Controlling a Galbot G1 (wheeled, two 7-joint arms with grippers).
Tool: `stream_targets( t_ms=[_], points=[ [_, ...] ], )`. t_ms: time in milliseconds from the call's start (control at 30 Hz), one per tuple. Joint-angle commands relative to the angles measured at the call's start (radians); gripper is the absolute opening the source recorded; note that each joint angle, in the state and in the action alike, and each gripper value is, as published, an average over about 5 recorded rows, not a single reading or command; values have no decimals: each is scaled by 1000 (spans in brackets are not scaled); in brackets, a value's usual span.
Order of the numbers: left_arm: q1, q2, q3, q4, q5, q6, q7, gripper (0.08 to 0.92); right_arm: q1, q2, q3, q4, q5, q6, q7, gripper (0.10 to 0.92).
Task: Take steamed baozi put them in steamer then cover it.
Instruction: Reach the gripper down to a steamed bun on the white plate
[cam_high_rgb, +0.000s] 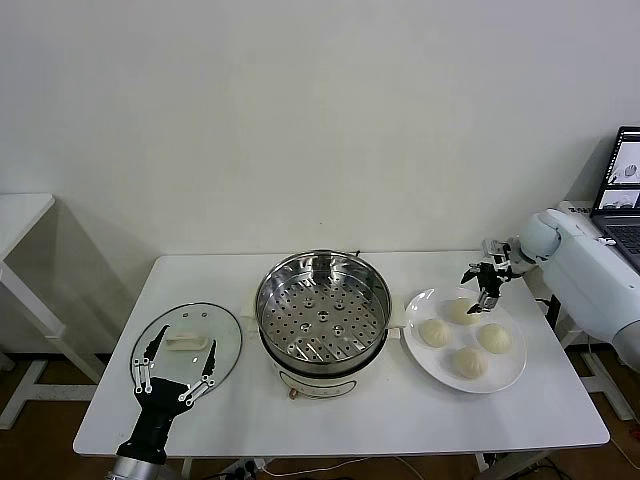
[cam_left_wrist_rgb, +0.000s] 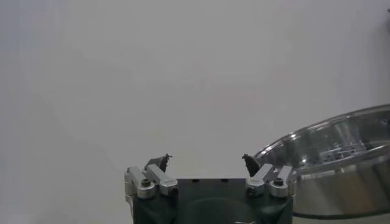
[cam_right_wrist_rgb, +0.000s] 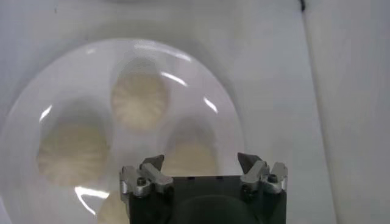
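The steel steamer (cam_high_rgb: 322, 310) stands uncovered at the table's middle, its perforated tray empty. It also shows in the left wrist view (cam_left_wrist_rgb: 341, 164). Four cream baozi lie on a white plate (cam_high_rgb: 510, 380) to its right: (cam_high_rgb: 435, 332), (cam_high_rgb: 462, 311), (cam_high_rgb: 494, 337), (cam_high_rgb: 468, 362). My right gripper (cam_high_rgb: 485, 283) hangs open just above the far baozi. The right wrist view shows it (cam_right_wrist_rgb: 200, 161) open over the plate (cam_right_wrist_rgb: 201, 79) and baozi (cam_right_wrist_rgb: 139, 100). The glass cover (cam_high_rgb: 225, 330) lies flat at the left. My left gripper (cam_high_rgb: 186, 342) hovers open over its white handle and is open in the left wrist view too (cam_left_wrist_rgb: 206, 161).
A laptop (cam_high_rgb: 620, 190) stands beyond the table's right end behind my right arm. Another white table (cam_high_rgb: 20, 215) is at the far left. The wall is close behind the white work table (cam_high_rgb: 400, 420).
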Motion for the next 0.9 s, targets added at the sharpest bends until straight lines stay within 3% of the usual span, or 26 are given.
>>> stream_targets(
  t_ms=[33,667,900],
  points=[
    [2,-1,0,1,1,1,-1,823,11,27,-29,-42,-95,12,2,823],
    [-3,0,-3,10,0,2,-6,823,-31,93,-3,-112,-133,27,55,815],
    [-5,0,-5,9,-1,3,-9,823,-32,99,-5,-114,-134,29,67,707]
  ],
)
